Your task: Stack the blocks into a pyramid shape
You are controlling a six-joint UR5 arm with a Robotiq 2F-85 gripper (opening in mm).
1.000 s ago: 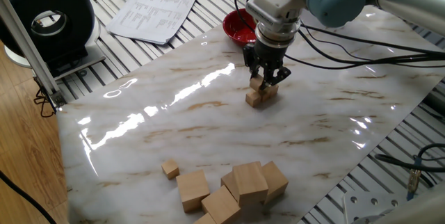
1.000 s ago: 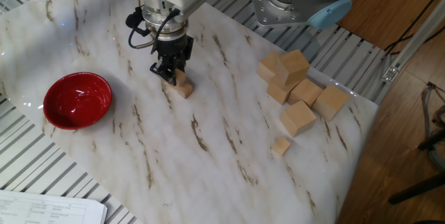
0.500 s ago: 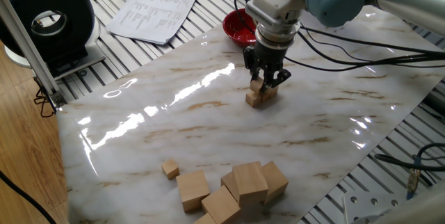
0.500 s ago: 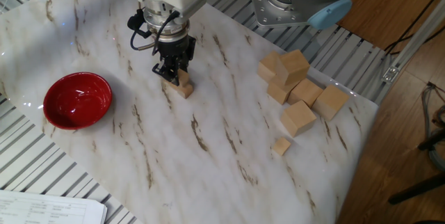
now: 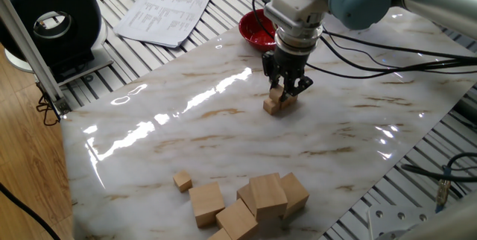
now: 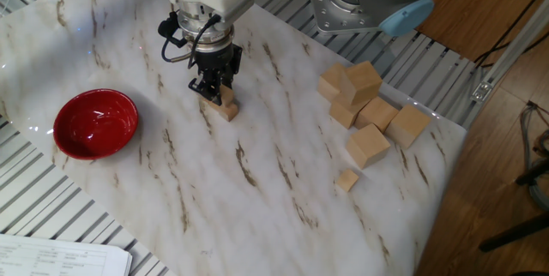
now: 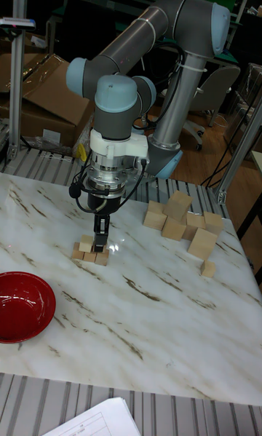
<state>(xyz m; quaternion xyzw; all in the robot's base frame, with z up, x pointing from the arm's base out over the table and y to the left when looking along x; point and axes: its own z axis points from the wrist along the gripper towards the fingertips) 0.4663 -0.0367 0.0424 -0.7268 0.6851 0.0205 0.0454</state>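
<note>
The gripper [image 5: 286, 91] points straight down over the marble table [image 5: 223, 136], its dark fingers [image 7: 100, 232] set close around a small wooden block [image 5: 276, 92]; whether they pinch it or merely flank it cannot be told from these views. That block sits on the upper level of a little stack [image 7: 89, 251], whose bottom row of small blocks lies side by side on the table, with another small block [image 7: 86, 244] on top beside the fingers. The red bowl [image 6: 95, 123] sits on the table beyond the stack, well apart from it. Near the far table edge lies a cluster of larger wooden cubes [image 6: 369, 109], and one more small block [image 6: 346, 180] lies alone just beside them. A printed sheet of paper [image 5: 165, 10] lies off the table on the slatted surface.
</note>
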